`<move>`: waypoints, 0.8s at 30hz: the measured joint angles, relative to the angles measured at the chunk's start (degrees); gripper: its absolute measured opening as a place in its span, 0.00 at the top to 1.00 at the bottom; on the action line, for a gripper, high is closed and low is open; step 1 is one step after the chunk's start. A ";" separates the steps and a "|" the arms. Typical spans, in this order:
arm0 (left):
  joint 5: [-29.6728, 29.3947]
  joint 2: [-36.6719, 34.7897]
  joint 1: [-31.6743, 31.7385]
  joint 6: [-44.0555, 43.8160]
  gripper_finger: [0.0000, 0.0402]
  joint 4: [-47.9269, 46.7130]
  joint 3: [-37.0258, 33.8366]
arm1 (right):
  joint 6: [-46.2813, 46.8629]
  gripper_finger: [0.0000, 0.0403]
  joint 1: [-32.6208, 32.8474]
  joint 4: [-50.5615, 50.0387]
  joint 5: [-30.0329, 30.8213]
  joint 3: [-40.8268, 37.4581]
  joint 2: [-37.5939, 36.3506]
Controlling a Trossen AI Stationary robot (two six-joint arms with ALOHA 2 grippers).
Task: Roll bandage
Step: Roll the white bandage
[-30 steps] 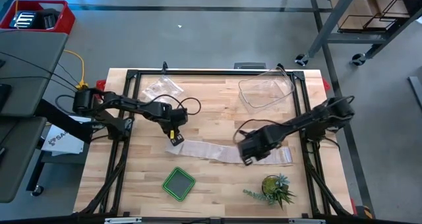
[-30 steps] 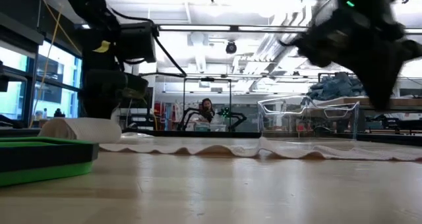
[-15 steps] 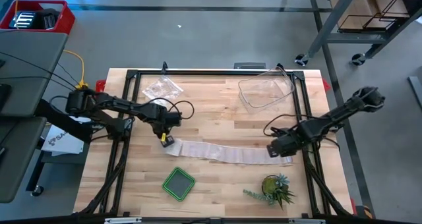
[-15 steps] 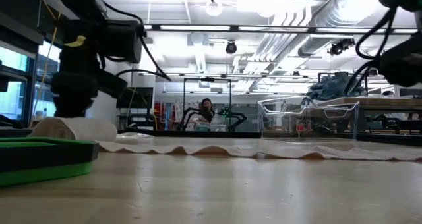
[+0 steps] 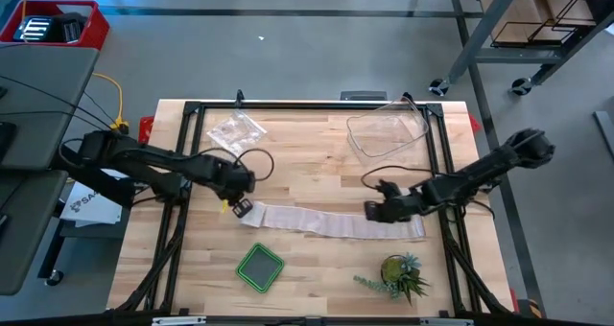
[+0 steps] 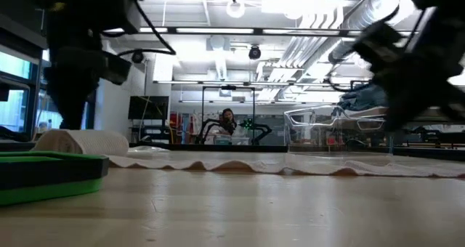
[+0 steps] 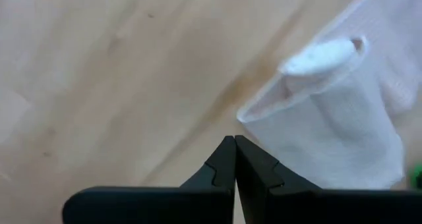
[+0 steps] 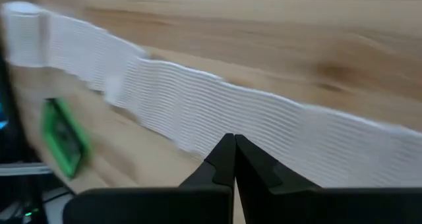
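White bandage (image 5: 331, 221) between two pressed-together pincers, left pincer (image 5: 233, 202) seemingly beside its rolled end.

The bandage (image 5: 331, 221) — thin white gauze, finely ribbed — lies flat on the table (image 5: 307, 144) as a long, slightly wavy strip, its end toward the table's left side wound into a small roll (image 5: 245, 208).
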 joint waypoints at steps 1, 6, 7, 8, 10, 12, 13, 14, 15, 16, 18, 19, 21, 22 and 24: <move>0.02 -0.22 -1.35 -1.29 1.00 -0.70 -0.52 | -2.07 1.00 -0.95 2.52 0.13 0.78 1.83; -0.22 -1.85 -6.19 -11.53 1.00 -3.21 -3.95 | -10.78 1.00 -5.10 6.67 -1.13 7.72 11.57; -0.69 -2.59 -6.86 -14.97 1.00 -2.84 -4.90 | -12.03 1.00 -5.92 6.74 -1.59 9.41 13.38; -0.89 -3.46 -7.52 -17.40 1.00 -1.18 -5.90 | -13.34 1.00 -6.73 7.35 -2.26 11.03 15.13; -0.84 -5.14 -8.66 -20.72 1.00 3.88 -8.32 | -16.48 1.00 -8.08 9.32 -3.84 14.46 18.92; -0.45 -6.14 -9.41 -23.85 1.00 6.66 -10.88 | -19.64 1.00 -9.31 10.01 -5.51 18.53 22.83; 0.08 -6.62 -9.55 -25.42 1.00 8.10 -12.15 | -21.22 1.00 -9.91 9.99 -6.25 20.73 24.74; 0.63 -6.95 -9.75 -26.81 1.00 10.00 -13.22 | -22.67 1.00 -10.31 10.06 -6.71 23.07 26.66; 1.00 -7.12 -9.81 -27.86 1.00 12.01 -14.11 | -23.93 1.00 -10.60 10.16 -6.88 25.29 28.39; 1.37 -7.30 -9.92 -28.65 1.00 13.43 -14.86 | -25.12 1.00 -10.90 10.14 -7.03 27.49 30.09; 1.56 -7.45 -10.01 -30.50 1.00 15.06 -15.95 | -27.92 1.00 -11.50 10.11 -8.26 31.54 33.02; 1.46 -7.48 -10.01 -31.12 1.00 15.37 -16.17 | -29.13 1.00 -11.74 10.01 -8.74 33.39 34.35; 0.79 -7.53 -10.02 -31.74 1.00 15.45 -16.23 | -30.77 1.00 -12.22 9.35 -9.33 36.53 36.23; 0.37 -7.66 -10.05 -31.87 1.00 15.47 -16.29 | -31.41 1.00 -12.48 8.70 -9.37 37.61 36.89; -0.01 -8.01 -10.05 -32.09 0.99 15.49 -16.30 | -32.61 1.00 -13.08 7.24 -9.59 39.24 37.51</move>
